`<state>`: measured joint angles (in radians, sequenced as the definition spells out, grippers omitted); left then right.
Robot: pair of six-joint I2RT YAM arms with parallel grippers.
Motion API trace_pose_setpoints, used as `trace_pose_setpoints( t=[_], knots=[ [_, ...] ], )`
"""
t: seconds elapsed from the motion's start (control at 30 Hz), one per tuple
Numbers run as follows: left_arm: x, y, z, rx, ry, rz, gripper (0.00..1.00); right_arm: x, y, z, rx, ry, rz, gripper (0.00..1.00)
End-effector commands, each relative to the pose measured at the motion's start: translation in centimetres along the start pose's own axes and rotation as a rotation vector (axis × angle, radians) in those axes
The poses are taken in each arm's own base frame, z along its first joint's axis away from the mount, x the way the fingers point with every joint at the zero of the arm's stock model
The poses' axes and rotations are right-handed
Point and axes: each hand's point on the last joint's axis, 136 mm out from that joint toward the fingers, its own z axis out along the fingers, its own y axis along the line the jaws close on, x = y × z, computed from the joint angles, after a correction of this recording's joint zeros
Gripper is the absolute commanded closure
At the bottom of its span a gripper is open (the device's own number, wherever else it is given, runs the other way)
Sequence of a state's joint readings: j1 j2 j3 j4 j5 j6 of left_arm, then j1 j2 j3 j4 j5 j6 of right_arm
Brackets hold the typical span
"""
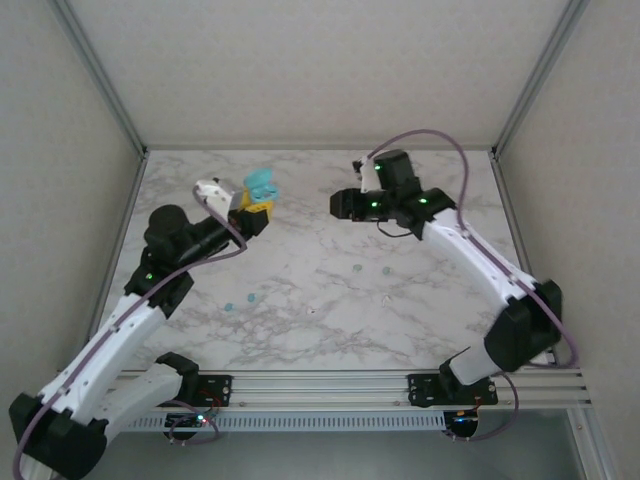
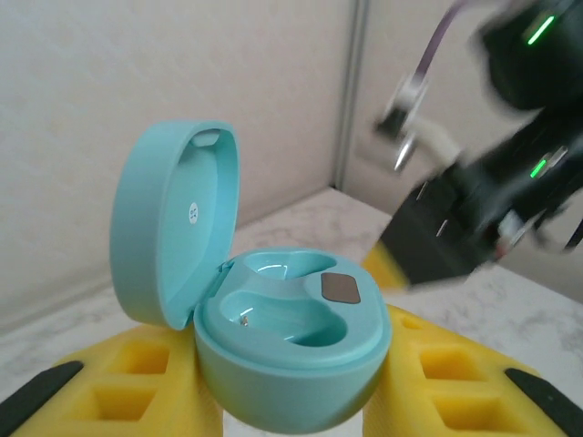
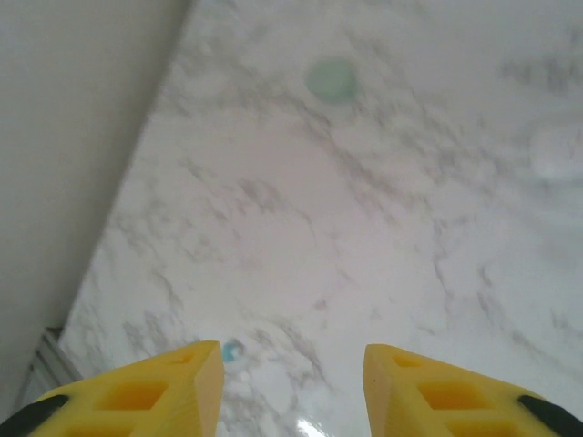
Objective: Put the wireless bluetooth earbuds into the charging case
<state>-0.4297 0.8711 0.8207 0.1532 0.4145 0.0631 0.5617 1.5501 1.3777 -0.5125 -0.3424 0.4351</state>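
Grips the open mint case (image 2: 282, 346) with left gripper (image 1: 258, 207), raised over the table's (image 1: 330, 340) far-left part, lid tipped back. Holds right gripper (image 3: 291, 364) aloft near the far edge, fingers apart, nothing between. Shows earbuds (image 1: 357, 267) lying loose mid-table, well apart from case; mint bud (image 3: 332, 80) below right gripper.

Teal plastic clamshell charging case (image 2: 291, 364): lid open, both wells empty. Tiny mint-green plastic earbud (image 3: 332, 79) lies loose, outside it.
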Motion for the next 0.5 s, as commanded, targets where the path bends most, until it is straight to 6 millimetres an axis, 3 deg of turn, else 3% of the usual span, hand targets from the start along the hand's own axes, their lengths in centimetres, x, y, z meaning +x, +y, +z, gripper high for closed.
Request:
trace_pose_setpoints(
  t=[0.0, 0.1, 0.27, 0.47],
  knots=[
    [-3.1, 0.8, -2.4, -0.1, -0.057, 0.023, 0.74, 5.1, -1.0, 4.8, 0.057, 0.218, 0.045, 0.55],
    [-4.6, 0.6, -4.1, -0.127, -0.087, 0.034, 0.73, 7.7, 0.2, 9.3, 0.047, 0.339, -0.042, 0.56],
    [-6.9, -0.3, -6.3, -0.136, -0.115, 0.075, 0.72, 10.8, 4.3, 14.9, 0.038, 0.492, -0.22, 0.56],
    [-8.1, -0.8, -7.9, -0.144, -0.114, 0.113, 0.72, 13.2, 7.1, 19.0, 0.105, 0.536, -0.18, 0.59]
  ],
)
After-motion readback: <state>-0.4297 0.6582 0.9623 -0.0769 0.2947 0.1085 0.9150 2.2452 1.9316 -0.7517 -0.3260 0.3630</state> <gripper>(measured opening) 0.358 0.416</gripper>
